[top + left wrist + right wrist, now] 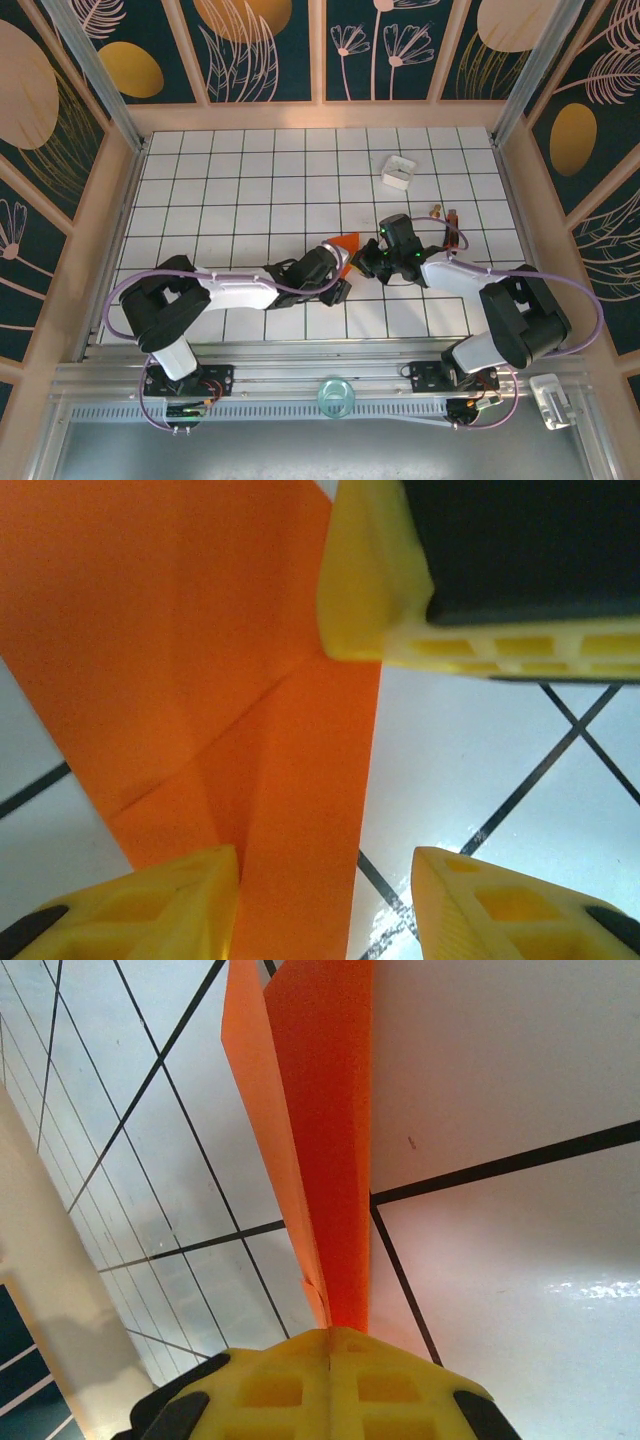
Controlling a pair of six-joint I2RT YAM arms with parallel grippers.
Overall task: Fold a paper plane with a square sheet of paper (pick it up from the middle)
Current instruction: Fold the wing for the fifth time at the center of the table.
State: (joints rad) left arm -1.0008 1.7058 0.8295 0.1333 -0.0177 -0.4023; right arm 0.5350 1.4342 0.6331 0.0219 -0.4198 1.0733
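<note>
on the white gridded tabletop point(250, 190), near its middle: left gripper point(325, 905) with yellow fingers point(170, 900) parted to a moderate gap, set loosely about a folded orange-red paper sheet point(346, 242), paper close by one finger and clear of the other. just right, right gripper point(330, 1345) clamped tight on the same sheet, paper rising from its closed tips. farther right and back, small white box point(398, 171).

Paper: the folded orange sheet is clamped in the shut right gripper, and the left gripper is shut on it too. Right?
Not quite. The left gripper is open: the left wrist view shows its fingers apart, not pinching the paper. The right gripper is indeed shut on it.
</note>
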